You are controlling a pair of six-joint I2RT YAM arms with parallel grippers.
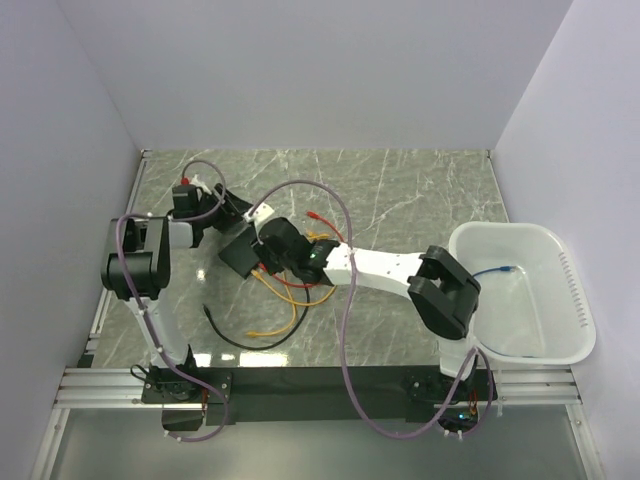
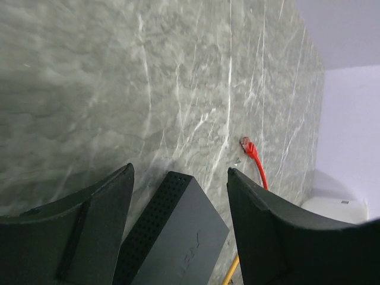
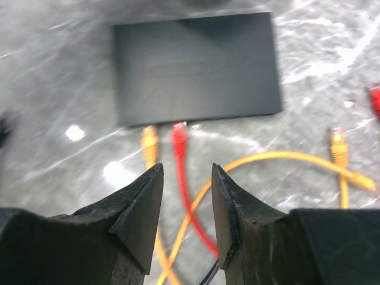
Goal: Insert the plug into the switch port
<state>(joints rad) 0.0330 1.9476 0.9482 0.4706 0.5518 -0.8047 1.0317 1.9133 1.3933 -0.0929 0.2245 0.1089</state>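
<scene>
Marbled green tabletop (image 1: pixel 400 190); your right gripper (image 3: pixel 187 178) hovers with jaws parted and empty; the red plug (image 3: pixel 179 132) and the switch (image 3: pixel 196 68) lie at its twelve o'clock; your left gripper (image 2: pixel 181 172), jaws spread, straddles the switch.

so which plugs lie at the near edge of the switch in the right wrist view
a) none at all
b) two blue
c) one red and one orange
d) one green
c: a red plug and an orange plug lie side by side at the near edge of the switch; whether either is seated in a port cannot be told.
</scene>
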